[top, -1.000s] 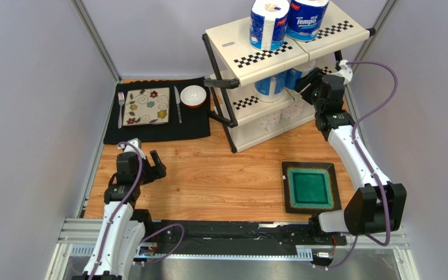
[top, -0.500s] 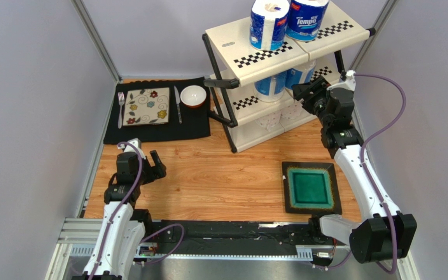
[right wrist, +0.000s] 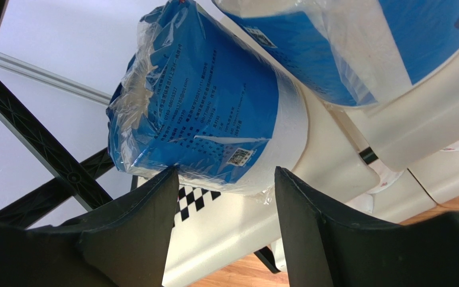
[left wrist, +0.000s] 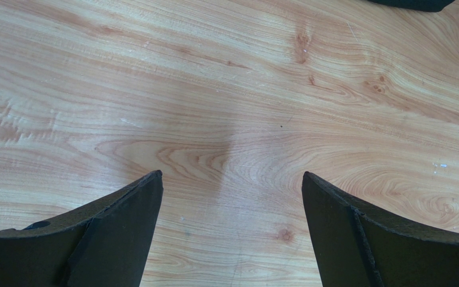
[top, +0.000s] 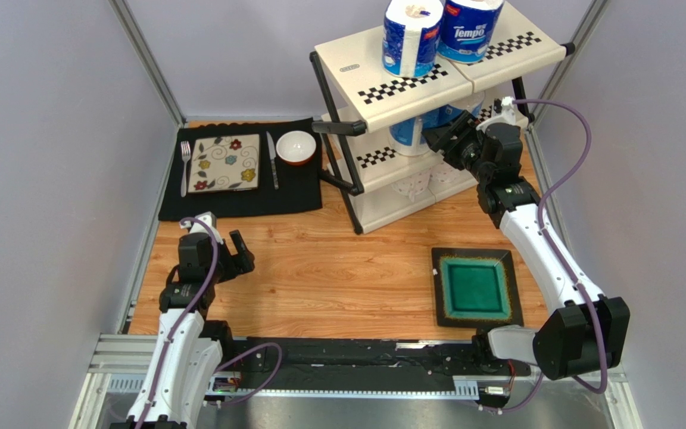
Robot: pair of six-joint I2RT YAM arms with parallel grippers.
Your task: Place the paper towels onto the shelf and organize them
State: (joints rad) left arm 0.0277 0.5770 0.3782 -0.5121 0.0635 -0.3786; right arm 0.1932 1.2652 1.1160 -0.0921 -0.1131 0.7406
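Note:
The shelf [top: 391, 89] stands at the back right. Two blue-wrapped rolls [top: 412, 36] [top: 468, 27] stand on its top tier. Two more blue-wrapped rolls [top: 409, 132] sit on the middle tier, and two pink-printed white rolls [top: 418, 185] on the bottom tier. My right gripper [top: 438, 140] is open at the middle tier's front, its fingertips just short of a blue-wrapped roll [right wrist: 214, 113], with the second roll [right wrist: 357, 42] beside it. My left gripper [top: 239, 253] is open and empty over bare wood [left wrist: 232, 119] at the near left.
A green square tray [top: 474, 287] lies on the table near right. A black mat [top: 239, 170] at the back left holds a fork, a flowered plate [top: 224, 163], a knife and a small bowl [top: 296, 147]. Grey walls close in both sides.
My right arm has swung left along the shelf front, bringing its gripper from the shelf's right end to the middle tier's rolls. The left arm has not moved.

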